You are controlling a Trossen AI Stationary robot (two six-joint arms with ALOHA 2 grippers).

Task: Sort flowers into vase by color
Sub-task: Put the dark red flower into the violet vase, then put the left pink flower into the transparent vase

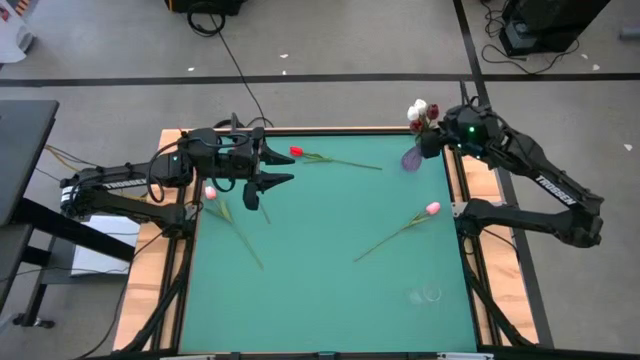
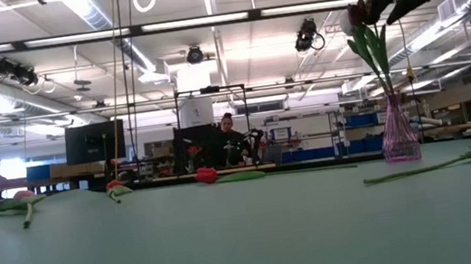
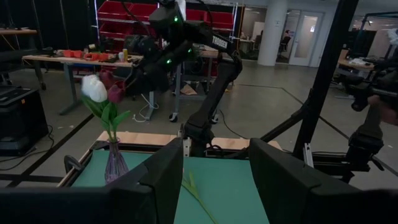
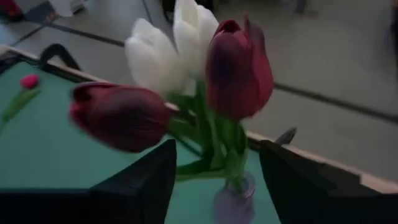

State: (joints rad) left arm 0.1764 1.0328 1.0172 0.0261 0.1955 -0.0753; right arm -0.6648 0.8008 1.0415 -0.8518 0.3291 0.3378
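Observation:
A purple glass vase (image 1: 412, 158) stands near the table's far right corner with two white and two dark red tulips (image 4: 186, 68) in it. My right gripper (image 4: 217, 180) hovers over it, open, its fingers on either side of the green stems (image 4: 214, 140) below the heads. A red tulip (image 1: 297, 152) lies on the mat at the far middle, a pink tulip (image 1: 432, 208) at the right and another pink tulip (image 1: 210, 192) at the left, all flat on the table. My left gripper (image 1: 285, 167) is open and empty, above the mat just left of the red tulip.
A clear glass vessel (image 1: 428, 294) shows faintly on the green mat (image 1: 320, 300) near the right front. The pink tulips' long stems run diagonally toward the near edge. Wooden rails (image 1: 150, 270) border the mat. A person sits far behind the table in the low view.

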